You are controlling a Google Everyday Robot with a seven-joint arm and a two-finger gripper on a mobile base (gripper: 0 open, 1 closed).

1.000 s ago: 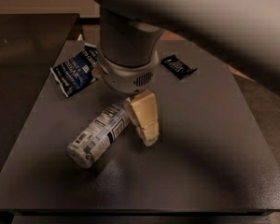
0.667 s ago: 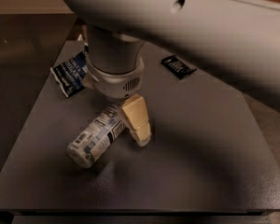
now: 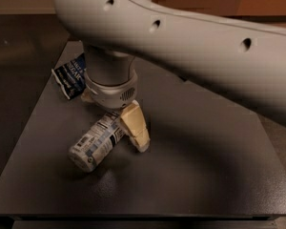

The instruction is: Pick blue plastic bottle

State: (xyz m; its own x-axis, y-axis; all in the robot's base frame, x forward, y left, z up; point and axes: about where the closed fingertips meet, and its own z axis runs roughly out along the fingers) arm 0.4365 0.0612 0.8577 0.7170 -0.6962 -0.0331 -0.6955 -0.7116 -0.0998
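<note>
Low over table (image 3: 205,175), jaws spread, blue plastic bottle (image 3: 97,144) lying against one finger (image 3: 136,128)

Camera view: the only one; it looks down at a slant onto the dark table (image 3: 205,175), whose near edge runs along the bottom.
Nearness: close in. The grey arm (image 3: 190,42) crosses the whole upper part of the view.
Gripper (image 3: 118,122): left of centre, low over the table, at the blue plastic bottle (image 3: 96,144).
Shared ground: none, since there is no second view.
</note>
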